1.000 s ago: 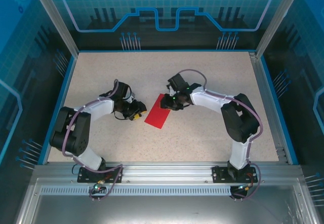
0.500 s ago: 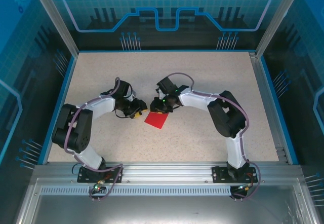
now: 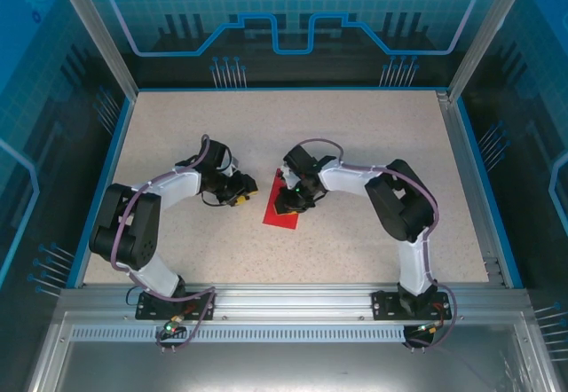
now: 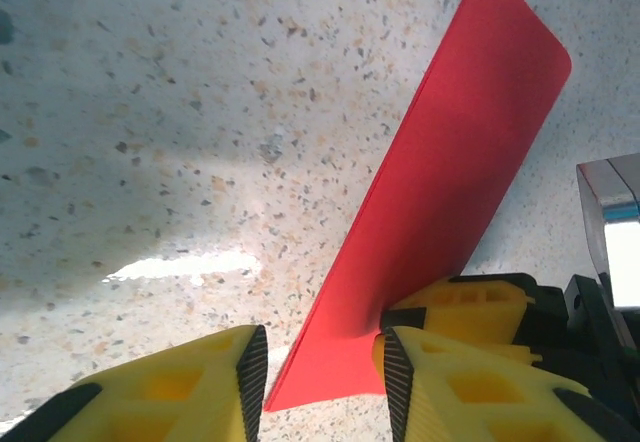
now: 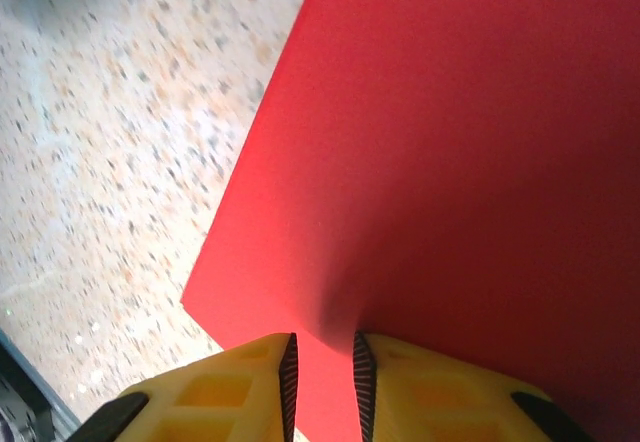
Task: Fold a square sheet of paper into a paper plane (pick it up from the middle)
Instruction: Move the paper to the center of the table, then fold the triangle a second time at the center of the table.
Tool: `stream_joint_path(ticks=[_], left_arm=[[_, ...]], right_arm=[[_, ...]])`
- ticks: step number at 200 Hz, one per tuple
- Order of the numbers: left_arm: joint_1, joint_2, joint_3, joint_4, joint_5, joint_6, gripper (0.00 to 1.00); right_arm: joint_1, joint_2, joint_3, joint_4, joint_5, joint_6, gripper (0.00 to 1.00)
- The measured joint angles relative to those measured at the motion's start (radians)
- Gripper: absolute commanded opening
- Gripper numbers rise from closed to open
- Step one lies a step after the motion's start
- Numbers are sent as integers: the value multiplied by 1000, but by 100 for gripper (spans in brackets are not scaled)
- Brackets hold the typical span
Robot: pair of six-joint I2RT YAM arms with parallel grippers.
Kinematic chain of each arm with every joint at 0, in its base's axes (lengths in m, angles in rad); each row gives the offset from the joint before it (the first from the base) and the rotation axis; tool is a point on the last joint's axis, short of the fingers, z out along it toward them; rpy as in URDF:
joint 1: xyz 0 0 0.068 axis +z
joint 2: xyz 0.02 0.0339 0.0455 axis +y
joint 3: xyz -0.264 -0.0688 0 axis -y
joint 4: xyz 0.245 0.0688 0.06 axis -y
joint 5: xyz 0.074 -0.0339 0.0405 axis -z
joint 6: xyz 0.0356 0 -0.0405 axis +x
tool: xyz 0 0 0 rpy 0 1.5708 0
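The square sheet of paper point(image 3: 284, 218) is bright red and folded into a long strip. It lies mid-table, one side raised off the surface. My right gripper point(image 3: 287, 200) sits on top of it, nearly shut, with the paper point(image 5: 450, 142) beneath its pads point(image 5: 322, 362). My left gripper point(image 3: 246, 192) stands open just left of the sheet. In the left wrist view a low corner of the paper point(image 4: 450, 162) lies between its spread fingers point(image 4: 318, 372). A yellow finger of the right gripper point(image 4: 470, 297) shows at the paper's lower right edge.
The speckled tabletop point(image 3: 355, 126) is boxed in by blue-framed transparent walls. An aluminium rail point(image 3: 284, 299) with both arm bases runs along the near edge. Both forearms reach in toward the middle.
The right gripper has come nearer and leftward from the sheet's far end to over its middle. The paper looked shorter half a second ago and now reaches farther forward. The left arm has barely moved.
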Motion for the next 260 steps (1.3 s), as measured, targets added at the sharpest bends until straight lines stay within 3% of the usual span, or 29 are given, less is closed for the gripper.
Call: stream_joint_path(ticks=[36,76,137,260], left_arm=[[-5,0,0,12,39,0,40],[-46,9,1,34,59,-7,43],[-63,87,36,45,74,-8,47],[-79,171,104,52,106,-8,50]], right_arm=[[-65,-96,-80,9,-61,-22,30],[-159,-249,-174,133,-22,151,31],[-181,-144,-214,244,-55,296,31],[-183,-98,-226,273,-59,307,29]])
